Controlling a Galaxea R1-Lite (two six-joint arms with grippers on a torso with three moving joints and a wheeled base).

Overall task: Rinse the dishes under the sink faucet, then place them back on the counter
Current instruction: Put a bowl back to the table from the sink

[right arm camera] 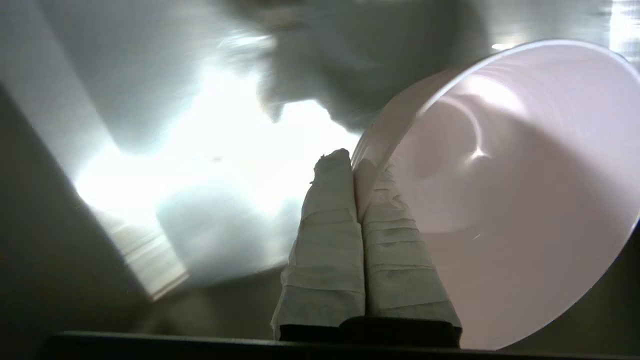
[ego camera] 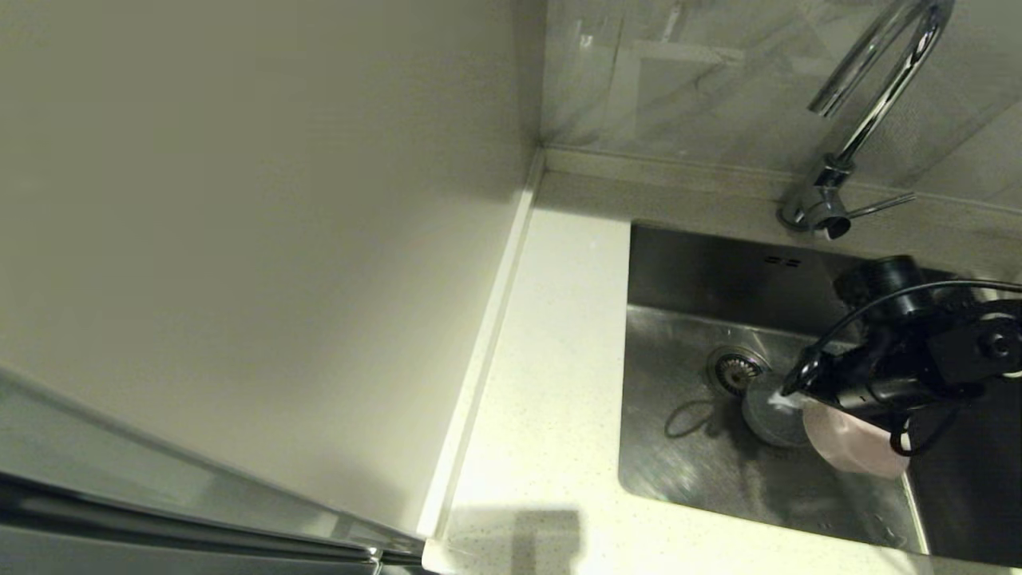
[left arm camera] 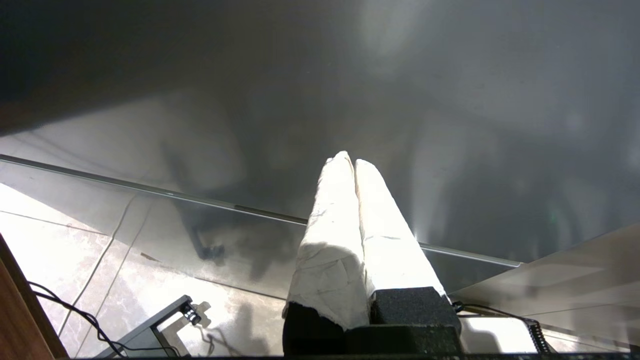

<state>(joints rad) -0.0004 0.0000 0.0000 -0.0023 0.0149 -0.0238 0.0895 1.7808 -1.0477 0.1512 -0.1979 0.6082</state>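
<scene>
The right claw (right arm camera: pixel 357 172) pinches the pink bowl (ego camera: pixel 850 443) by its rim, low in the sink (ego camera: pixel 687 471); the faucet (ego camera: pixel 870 104) spout lies up and behind it.

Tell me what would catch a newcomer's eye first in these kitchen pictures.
First, the right gripper pinching the rim of a pink bowl, held tilted over the sink near the drain. Then the tall chrome faucet arching behind the basin. A grey bowl lies beside the drain.
</scene>
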